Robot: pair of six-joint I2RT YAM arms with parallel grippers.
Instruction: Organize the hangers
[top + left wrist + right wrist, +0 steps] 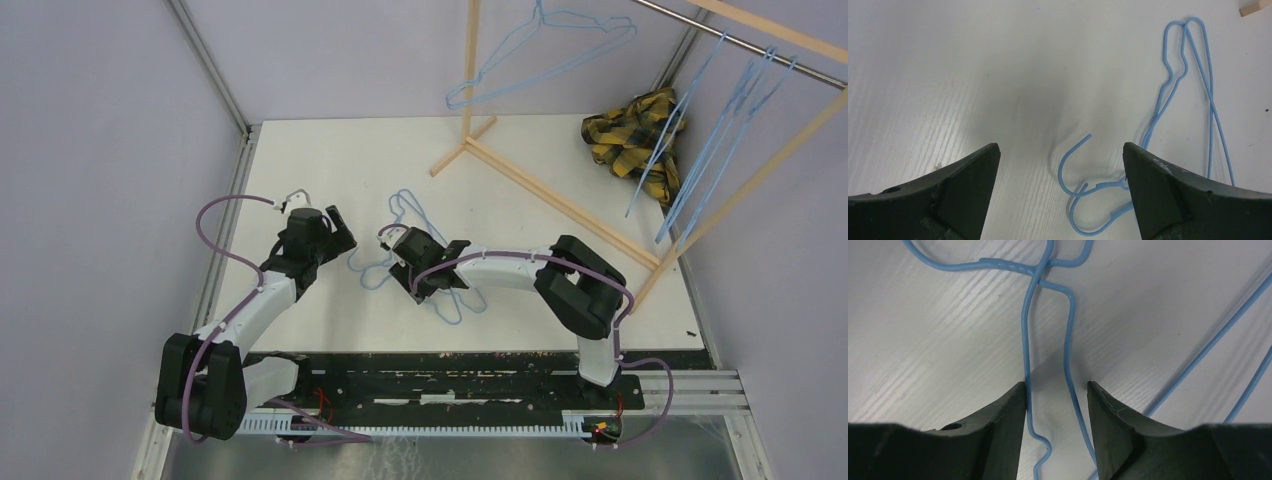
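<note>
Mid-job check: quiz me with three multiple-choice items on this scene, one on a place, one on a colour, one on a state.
1. Where does the plaid cloth lie?
A) between the two arms
B) draped over the metal rail
C) at the far right of the table, by the wooden rack

2. What colour are the hangers?
A) light blue
B) white
C) yellow

3. How does the left tool stand?
A) shut on a hanger
B) open, gripping nothing
C) out of view

Answers:
1 C: the top view shows it bunched on the table beside the rack's base.
2 A: both wrist views show pale blue wire.
3 B: the left wrist view shows its jaws wide apart, clamped on nothing.
</note>
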